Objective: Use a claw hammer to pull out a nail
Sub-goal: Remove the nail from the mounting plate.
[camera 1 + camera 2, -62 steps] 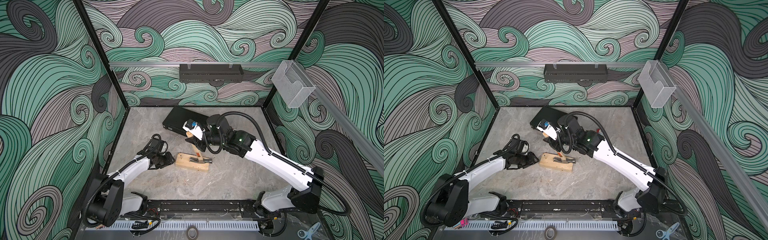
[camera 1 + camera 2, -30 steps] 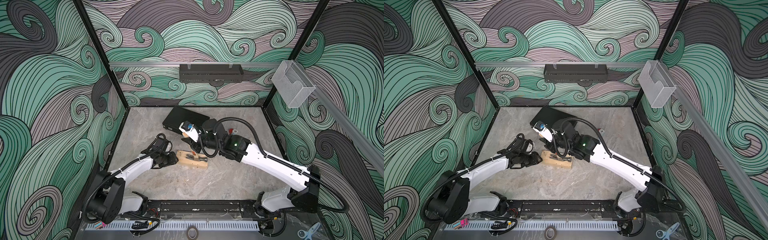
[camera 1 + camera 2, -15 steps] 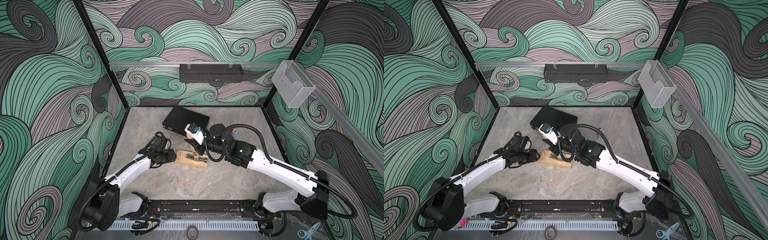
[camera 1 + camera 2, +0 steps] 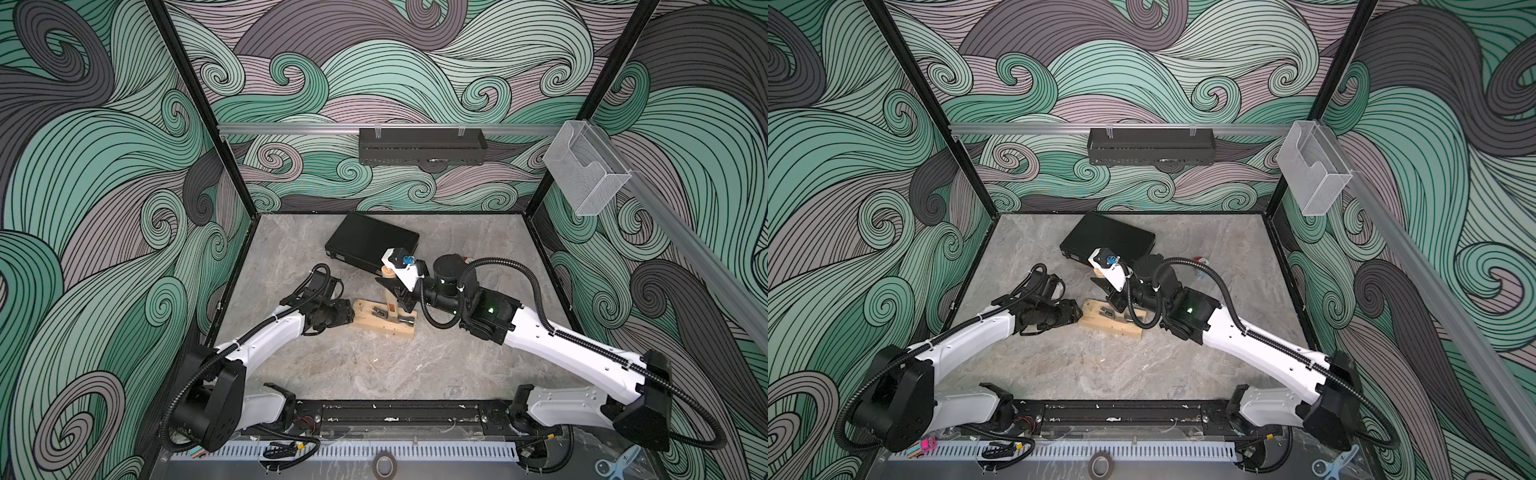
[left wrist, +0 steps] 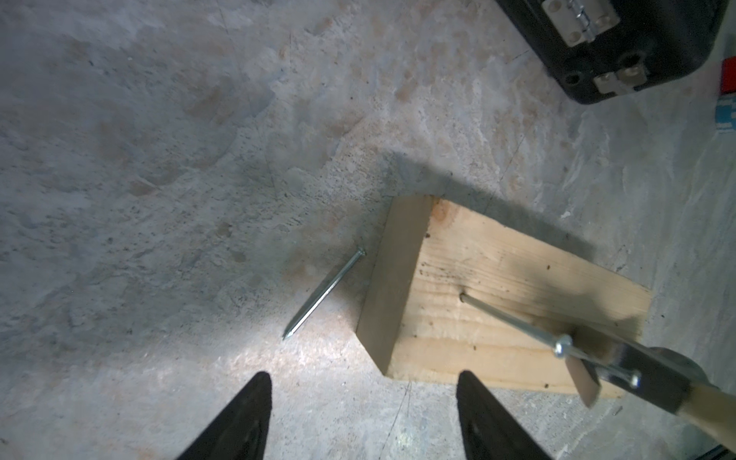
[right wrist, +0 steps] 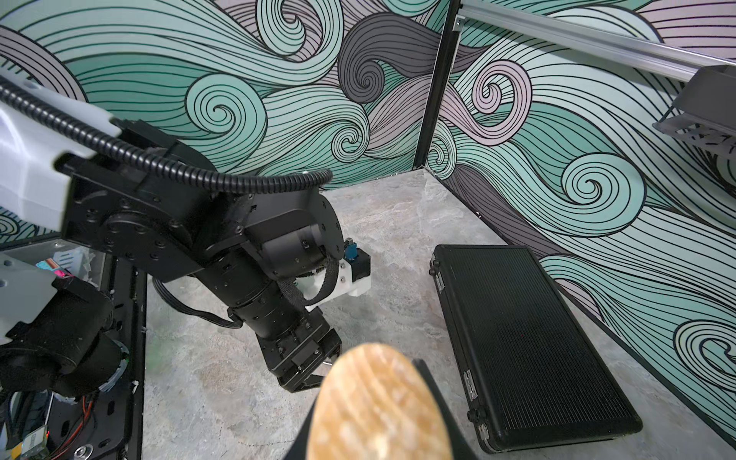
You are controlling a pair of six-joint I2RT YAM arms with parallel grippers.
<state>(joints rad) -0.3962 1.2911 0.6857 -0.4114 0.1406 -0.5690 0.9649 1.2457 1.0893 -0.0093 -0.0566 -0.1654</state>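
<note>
Pale wood block (image 5: 498, 286) lies on the grey stone-look table (image 5: 159, 159), with its near end just ahead of the left gripper (image 5: 363, 378). The two black fingers (image 5: 247, 418) of this gripper stand wide apart and nothing is between them, so it is released. In front of the fingers a loose nail (image 5: 324, 292) lies flat on the table, just beside the end face of the block; whether it touches the block I cannot tell. A second nail (image 5: 509, 318) stands in the top of the block, strongly tilted; its head is at the steel claw of the claw hammer (image 5: 653, 382), but I cannot tell if the claw really catches it. The right gripper (image 4: 395, 293) is clenched around the pale wooden handle of the hammer, above the block; the hammer head is below this gripper, down at the top of the block. In the right wrist view the round butt (image 6: 378, 402) of the handle sits between the fingers. A black case (image 6: 529, 338) lies flat on the table beyond the right gripper, apart from it.
</note>
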